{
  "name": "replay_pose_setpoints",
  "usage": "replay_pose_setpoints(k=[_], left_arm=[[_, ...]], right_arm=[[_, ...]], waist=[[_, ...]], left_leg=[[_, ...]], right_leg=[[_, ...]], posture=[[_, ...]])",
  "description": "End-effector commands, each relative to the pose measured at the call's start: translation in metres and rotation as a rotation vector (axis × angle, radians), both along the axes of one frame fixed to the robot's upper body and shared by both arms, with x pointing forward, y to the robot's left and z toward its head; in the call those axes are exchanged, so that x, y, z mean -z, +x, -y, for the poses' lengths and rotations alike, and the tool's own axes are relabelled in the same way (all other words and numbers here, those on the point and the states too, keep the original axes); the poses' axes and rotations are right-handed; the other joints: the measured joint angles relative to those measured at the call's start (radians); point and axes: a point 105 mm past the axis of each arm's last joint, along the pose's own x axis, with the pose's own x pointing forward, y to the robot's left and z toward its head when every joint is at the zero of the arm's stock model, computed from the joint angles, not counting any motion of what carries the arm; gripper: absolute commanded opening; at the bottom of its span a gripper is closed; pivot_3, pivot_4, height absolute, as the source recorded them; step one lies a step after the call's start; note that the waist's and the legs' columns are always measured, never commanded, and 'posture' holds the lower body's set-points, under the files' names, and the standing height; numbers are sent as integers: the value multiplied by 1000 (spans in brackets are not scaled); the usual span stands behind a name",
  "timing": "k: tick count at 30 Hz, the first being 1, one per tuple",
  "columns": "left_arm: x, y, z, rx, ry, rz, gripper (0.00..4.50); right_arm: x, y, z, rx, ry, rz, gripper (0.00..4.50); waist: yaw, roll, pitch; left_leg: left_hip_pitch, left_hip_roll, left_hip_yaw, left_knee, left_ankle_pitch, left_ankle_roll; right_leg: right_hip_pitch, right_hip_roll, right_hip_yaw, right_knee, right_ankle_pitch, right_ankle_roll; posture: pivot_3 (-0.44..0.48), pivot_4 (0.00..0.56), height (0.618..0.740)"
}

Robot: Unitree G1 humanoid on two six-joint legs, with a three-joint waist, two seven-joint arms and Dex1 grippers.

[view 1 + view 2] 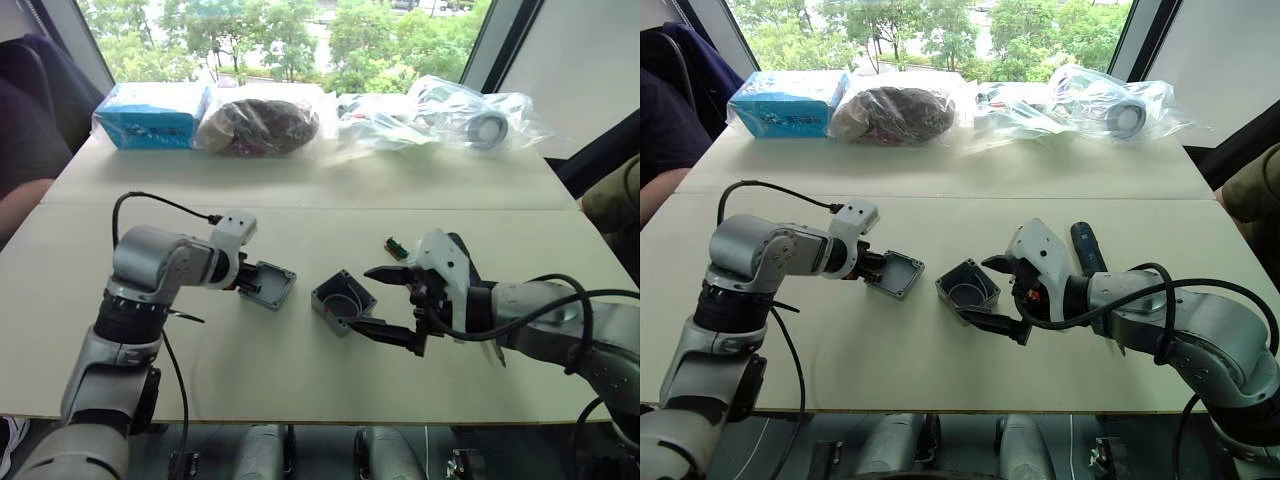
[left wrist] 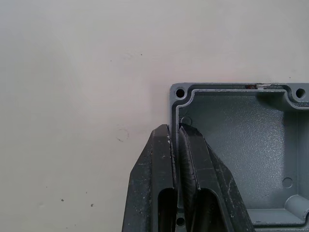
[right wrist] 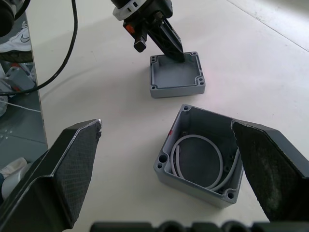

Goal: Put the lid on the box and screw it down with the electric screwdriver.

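While the lid (image 1: 268, 284) lies open side up on the tabletop (image 1: 300, 210), at nine o'clock from the box (image 1: 342, 301), the left pincer (image 2: 176, 140) pinches its rim. It looks hard, light and smooth, so it may slip. The right pincer (image 3: 166, 159) waits wide open around the box.

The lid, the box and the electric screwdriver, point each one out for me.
lid (image 3: 176, 77), right wrist view, on its inner floor.
box (image 3: 200, 159), right wrist view, on its inside floor by the wire.
electric screwdriver (image 1: 1085, 247), right eye view, on its dark blue body.
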Motion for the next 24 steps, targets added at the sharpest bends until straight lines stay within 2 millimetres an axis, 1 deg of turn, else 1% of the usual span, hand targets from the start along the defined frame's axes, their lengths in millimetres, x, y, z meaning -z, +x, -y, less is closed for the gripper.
replay_pose_setpoints(k=[1, 2, 3, 4, 6, 8, 9, 10, 13, 15, 19, 24], left_arm=[[-9, 1, 1, 27, 20, 62, 30], [-24, 9, 1, 21, -30, 130, 30], [-34, 14, 2, 16, -68, 176, 30], [-52, 22, 4, 32, -128, 269, 30], [-81, 31, 8, 60, -230, 405, 30], [-118, 36, 17, 100, -405, 573, 30], [-131, 36, 22, 130, -450, 639, 30], [-138, 35, 28, 151, -471, 673, 30], [-143, 30, 45, 200, -508, 706, 30], [-143, 29, 50, 215, -514, 715, 30], [-137, 26, 64, 253, -525, 711, 30], [-138, 28, 68, 261, -512, 740, 30]], right_arm=[[-21, 11, 3, 45, 106, 55, 4500], [-28, 19, 5, 81, 160, 65, 4500], [-32, 24, 6, 105, 195, 70, 4500], [-39, 34, 8, 151, 247, 78, 4500], [-45, 51, 11, 228, 321, 78, 4500], [-46, 74, 13, 318, 392, 54, 4500], [-45, 83, 13, 349, 415, 33, 4500], [-44, 90, 11, 370, 441, 12, 4500], [-48, 102, 6, 393, 514, -22, 4500], [-51, 105, 5, 400, 546, -27, 4500], [-52, 103, 4, 380, 542, -23, 4500], [-59, 94, 2, 342, 578, -26, 4500]], waist=[[-1, 0, 0], [-1, 0, 0], [-1, -1, 0], [0, -1, 0], [-2, -2, 1], [0, -2, 1], [0, -2, 1], [1, -2, 1], [-2, -2, 1], [-3, -2, 1], [-3, -2, 1], [-4, -2, 1]], left_leg=[[0, 0, 0, 0, 0, 0], [0, 0, 0, 0, 0, 0], [0, 0, 0, 0, 0, -1], [-1, 0, 0, 0, 1, -1], [-2, 0, 1, -1, 1, -2], [-3, 0, 1, -1, 2, -4], [-3, 0, 1, -1, 3, -4], [-3, 0, 1, -1, 3, -4], [-3, -1, 3, -2, 2, -4], [-3, -1, 3, -2, 2, -4], [-3, -1, 3, -2, 2, -4], [-3, -1, 3, -2, 2, -4]], right_leg=[[0, 0, 0, 0, 0, 0], [0, 0, 0, 0, 0, 0], [0, 0, 0, 0, 0, 0], [-1, 1, 0, 0, 0, 0], [-2, 0, 0, 0, 0, 0], [-4, 1, -1, 0, 0, 0], [-3, 1, -1, 0, 0, 0], [-3, 1, -1, 0, 0, 0], [-4, 0, -1, -1, 0, 0], [-4, 1, -1, -1, 0, 0], [-4, 1, 0, -1, 1, 0], [-4, 1, 0, -1, 1, 0]], posture=[[0, 150, 740], [0, 150, 740], [0, 150, 740], [0, 150, 740], [0, 150, 740], [0, 150, 740], [0, 150, 740], [0, 150, 740], [0, 150, 740], [0, 150, 740], [0, 150, 740], [0, 150, 740]])
